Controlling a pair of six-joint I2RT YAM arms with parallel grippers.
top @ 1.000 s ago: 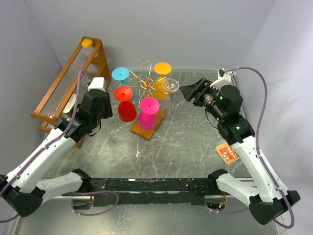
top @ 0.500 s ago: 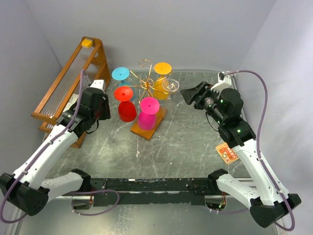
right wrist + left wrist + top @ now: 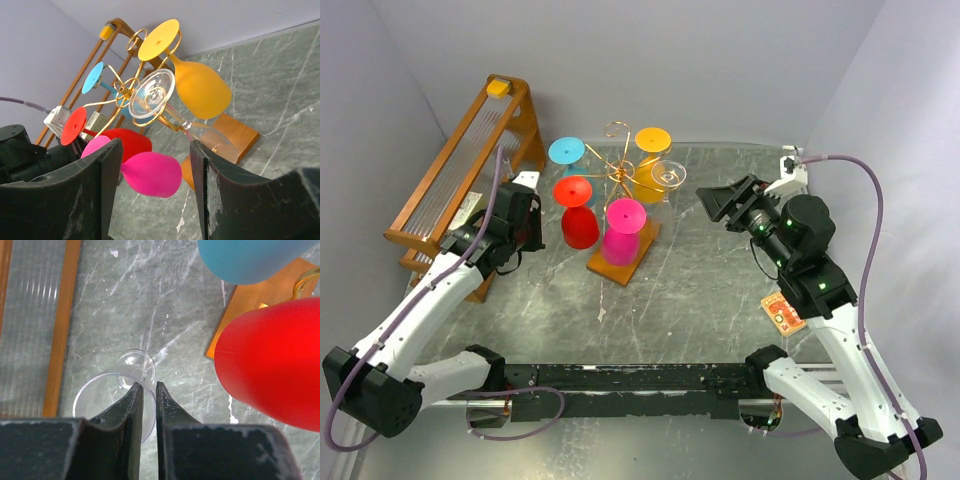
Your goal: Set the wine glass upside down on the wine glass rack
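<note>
your left claw [image 3: 147, 385] is narrowed down onto the wine glass [image 3: 102, 400]: one finger sits inside the bowl and the other outside, with the clear wall at the rim caught in the slim gap between them. you are looking almost straight down the glass's long axis. its mouth faces the wrist camera and its round foot shows beyond, so it stands mouth up on the table [image 3: 700, 290]. whether it leans you cannot tell. it sits between the wooden frame [image 3: 460, 170] and the wine glass rack [image 3: 616, 172], just beside the rack's wooden base. in the top view its clear foot shows faintly just below the claw.

your right claw [image 3: 156, 145] is spread wide with nothing between its fingers. it faces the rack from the right and touches nothing.

count six glasses in all. the clear one on the table is in your left claw, and five hang on the rack: a blue glass [image 3: 565, 150], a red glass [image 3: 580, 228], a pink glass [image 3: 621, 243], an orange glass [image 3: 646, 184] and a second clear glass [image 3: 151, 93]. all five hang foot up and bowl down, slanting outward from the central stem.

there is one rack, one wooden frame with a single yellow block [image 3: 498, 88] on its top corner, and one small orange card [image 3: 785, 312] on the table beside your right arm.
</note>
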